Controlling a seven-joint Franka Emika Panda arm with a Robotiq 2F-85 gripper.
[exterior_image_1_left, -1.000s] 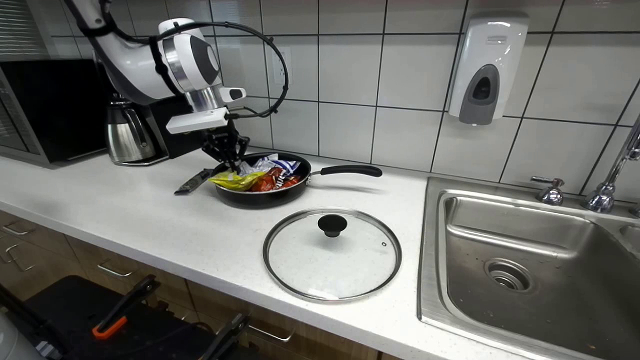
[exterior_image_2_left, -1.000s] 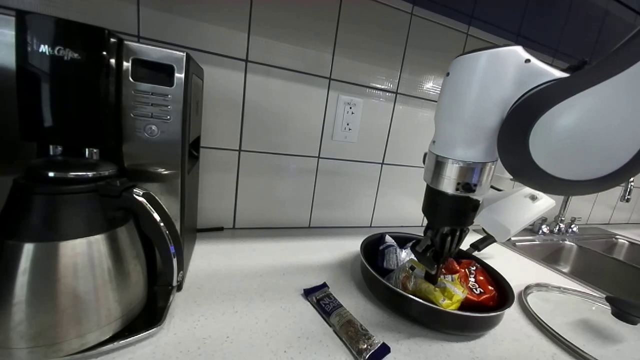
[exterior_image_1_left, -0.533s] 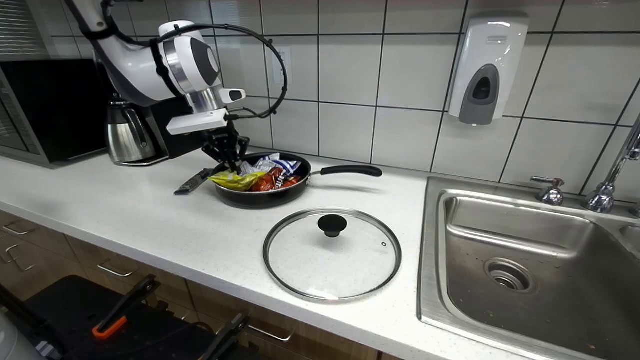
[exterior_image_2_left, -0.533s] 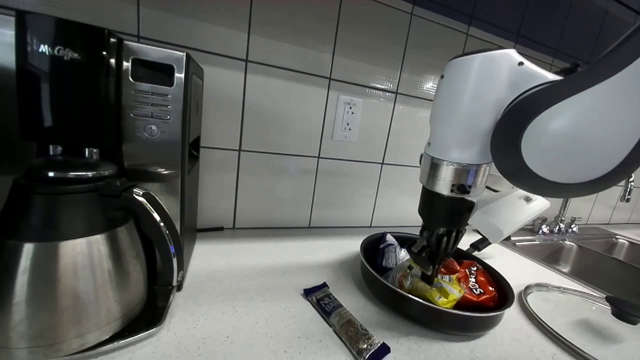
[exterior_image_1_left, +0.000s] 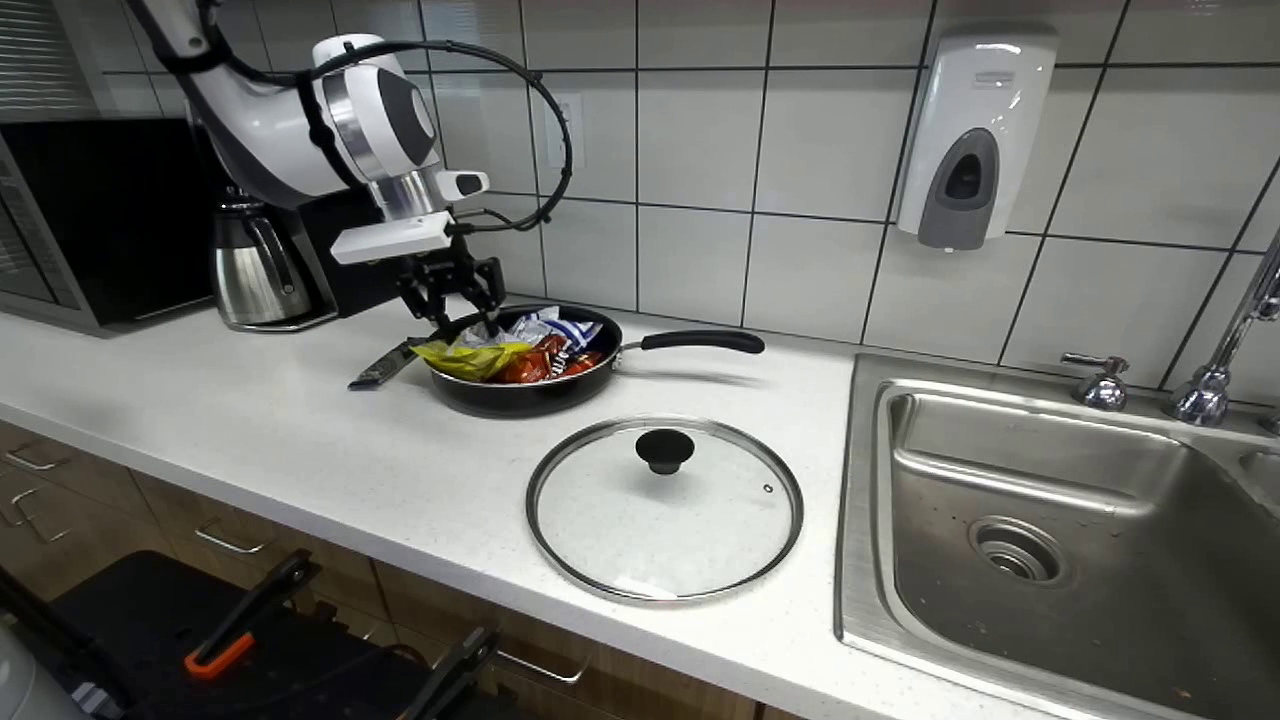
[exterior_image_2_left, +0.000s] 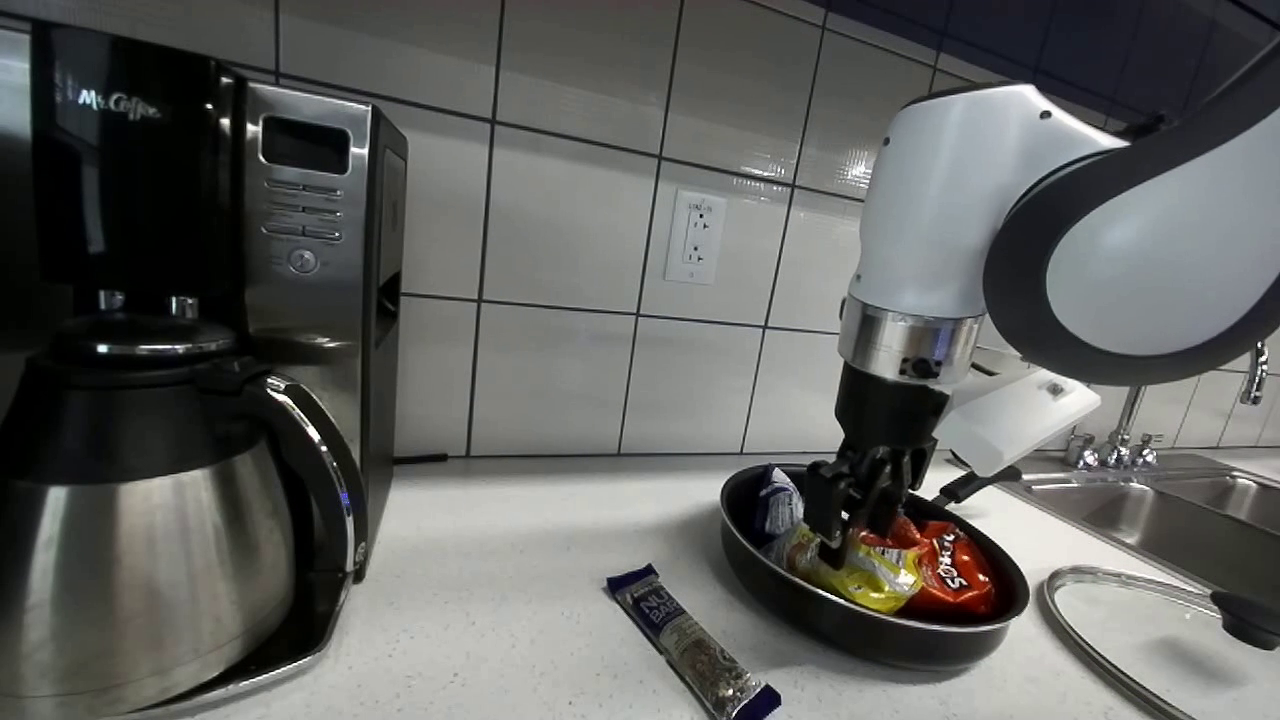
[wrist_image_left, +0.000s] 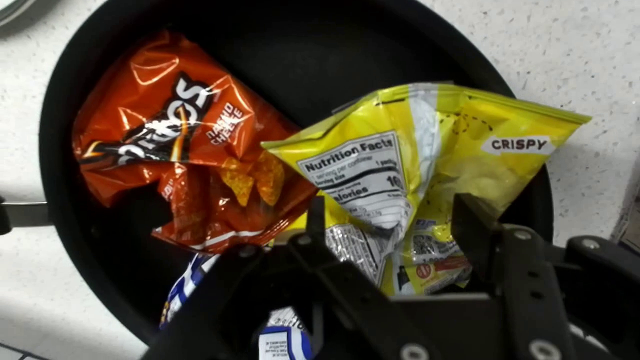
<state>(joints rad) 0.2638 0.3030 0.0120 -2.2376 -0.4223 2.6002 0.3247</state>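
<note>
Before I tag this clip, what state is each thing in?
Tool: open, over frying pan
Frying pan: uncovered
Yellow "Crispy" bag: creased, in pan
Nacho Cheese Doritos bag: creased, in pan
Blue-white bag: in pan, partly hidden
Glass lid: off pan, knob up
Nut bar: wrapped, outside pan
Mr. Coffee maker: display dark
Carafe: standing upright

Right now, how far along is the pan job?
Done, it seems: red Doritos bag and yellow bag lie in the pan. In hand: gripper open over the yellow bag. Left, perhaps: nut bar lies on the counter beside the pan; glass lid is off.
</note>
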